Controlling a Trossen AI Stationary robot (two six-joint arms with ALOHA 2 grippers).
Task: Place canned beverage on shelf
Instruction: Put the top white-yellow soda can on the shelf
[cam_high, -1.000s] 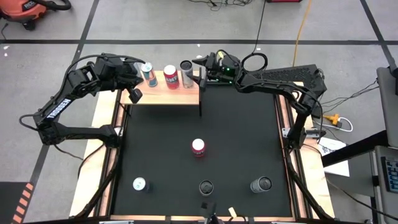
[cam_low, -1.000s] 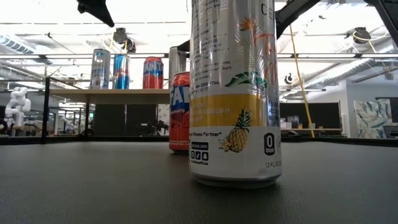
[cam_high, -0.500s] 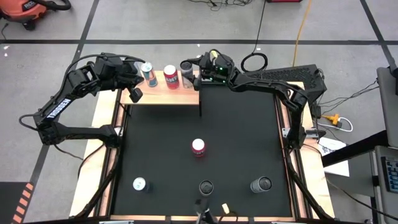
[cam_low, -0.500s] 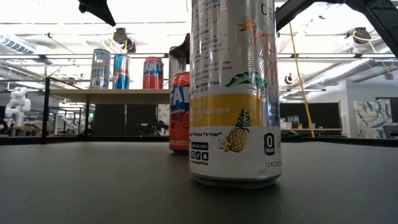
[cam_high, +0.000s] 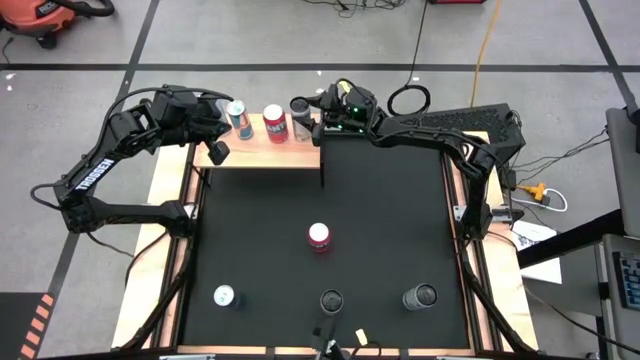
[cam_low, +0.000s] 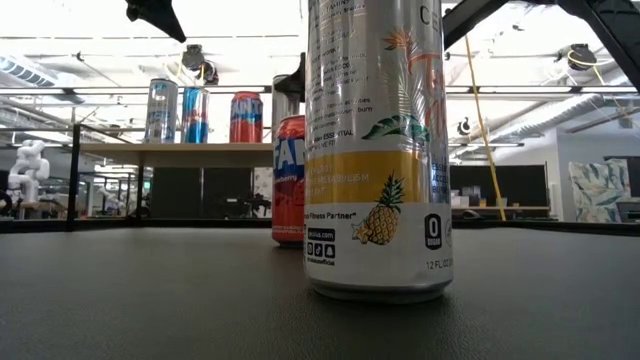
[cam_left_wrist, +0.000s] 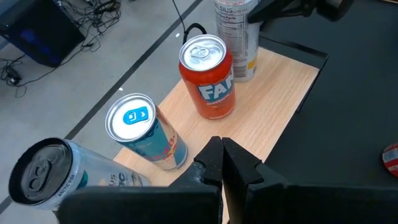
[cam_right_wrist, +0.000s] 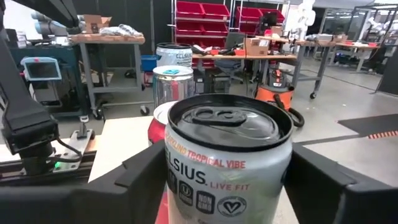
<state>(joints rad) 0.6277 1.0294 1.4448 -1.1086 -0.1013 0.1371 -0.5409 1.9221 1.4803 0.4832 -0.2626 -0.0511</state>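
Note:
The pale wood shelf (cam_high: 262, 152) stands at the table's far left. Several cans stand on it: a silver one (cam_left_wrist: 43, 174), a blue one (cam_high: 238, 118), a red-orange one (cam_high: 274, 122), and a silver Celsius can (cam_high: 300, 108) at its right end. My right gripper (cam_high: 312, 110) is shut on that Celsius can (cam_right_wrist: 227, 162), its fingers on either side. My left gripper (cam_left_wrist: 221, 163) hangs shut and empty over the shelf's near edge (cam_high: 215, 152). My right gripper pinches the Celsius can's upper wall (cam_right_wrist: 174, 177), just below the rim, between its two fingers. The fingers come in level from the table's right side. The can stands upright, and its base (cam_left_wrist: 241, 73) rests on the shelf's right end.
Several more cans stand on the black mat (cam_high: 380, 220): a red-topped one (cam_high: 319, 236) in the middle and three along the near edge (cam_high: 224, 296), (cam_high: 331, 300), (cam_high: 420, 296). The middle near one fills the low view (cam_low: 375, 150). The shelf's black frame leg (cam_high: 323, 165) stands beside my right gripper.
My right gripper has gone toward the table's left, up to the silver Celsius can on the shelf, and its fingers now stand around it. The can has stayed in place. My left arm has kept still.

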